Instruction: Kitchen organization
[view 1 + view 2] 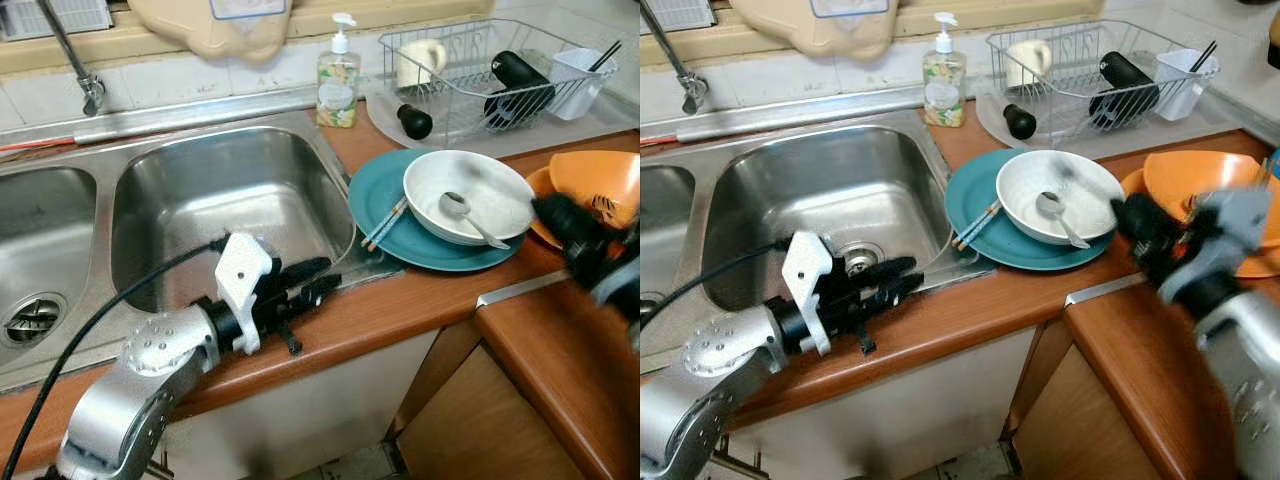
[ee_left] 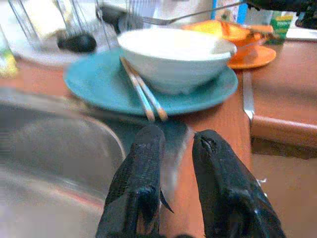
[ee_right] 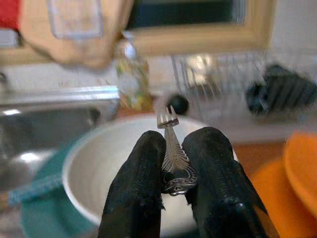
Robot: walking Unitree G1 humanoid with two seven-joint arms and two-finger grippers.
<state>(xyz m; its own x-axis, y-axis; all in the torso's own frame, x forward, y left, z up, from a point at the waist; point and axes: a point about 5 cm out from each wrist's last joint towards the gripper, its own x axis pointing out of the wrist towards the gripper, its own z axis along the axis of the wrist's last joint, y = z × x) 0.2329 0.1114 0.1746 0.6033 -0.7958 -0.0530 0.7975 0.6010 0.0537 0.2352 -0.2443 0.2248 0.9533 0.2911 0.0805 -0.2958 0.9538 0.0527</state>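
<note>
A white bowl [image 1: 485,180] with a metal spoon [image 1: 458,207] in it sits on a teal plate [image 1: 385,195]. A pair of chopsticks [image 1: 385,223] lies on the plate's left side. My right gripper [image 1: 1135,225], blurred, hovers just right of the bowl. It is shut on a silver fork [image 3: 170,130] whose tines point over the bowl. My left gripper [image 1: 312,282] rests low over the counter edge at the sink's [image 1: 220,200] front right corner. Its fingers [image 2: 143,163] are slightly open with nothing between them and point toward the plate.
Orange dishes [image 1: 600,180] are stacked right of the bowl. A wire dish rack [image 1: 400,42] at the back holds a mug, a black bottle and a white cutlery cup. A soap dispenser [image 1: 338,85] stands behind the sink. The counter turns a corner on the right.
</note>
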